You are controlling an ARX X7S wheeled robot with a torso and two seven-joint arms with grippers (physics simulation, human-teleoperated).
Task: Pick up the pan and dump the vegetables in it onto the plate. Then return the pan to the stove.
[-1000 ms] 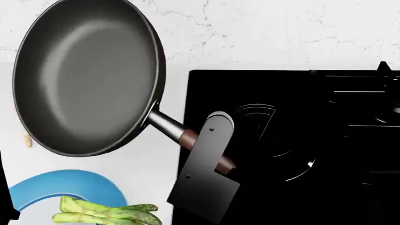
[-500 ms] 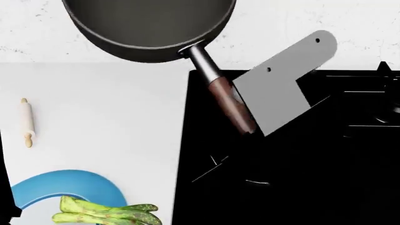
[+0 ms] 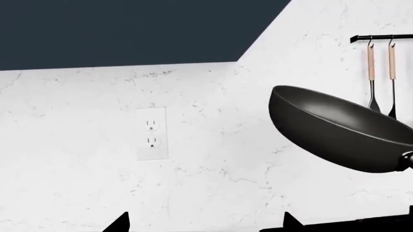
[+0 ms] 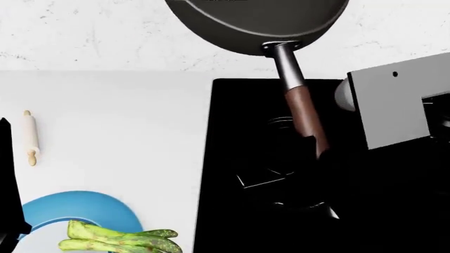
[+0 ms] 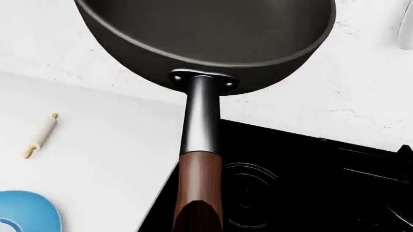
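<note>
Round deep dark-grey matte frying pan (image 4: 256,23) held in the air, empty, over the far edge of the large glossy black gas cooktop (image 4: 246,132), bowl against the white marbled wall (image 4: 105,37). Short steel neck and reddish-brown wooden handle (image 4: 304,118) slanting down from the bowl over the cooktop, toward a round burner (image 5: 248,193). Handle's near end sunk in darkness beside the right arm's flat grey plate (image 4: 393,105); right fingers not made out in any view, so cannot tell whether pinching the handle or spread. Left fingertips spread apart at the bottom edge of the left wrist view; only a dark edge of the left arm (image 4: 7,200) at the far left of the head view.

Small bunch of green asparagus spears (image 4: 119,240) lying on the round plate with bright-blue rim (image 4: 77,203), on the white counter (image 4: 119,132), close to the cooktop's left edge. Small pale wooden rolling pin (image 4: 30,137) on the same counter, farther from the cooktop than the plate.

From the left wrist view: pan tilted, above the left gripper's black fingertips; white wall outlet (image 3: 152,134) beside it; black rail with hanging utensils (image 3: 380,63) behind the pan.
</note>
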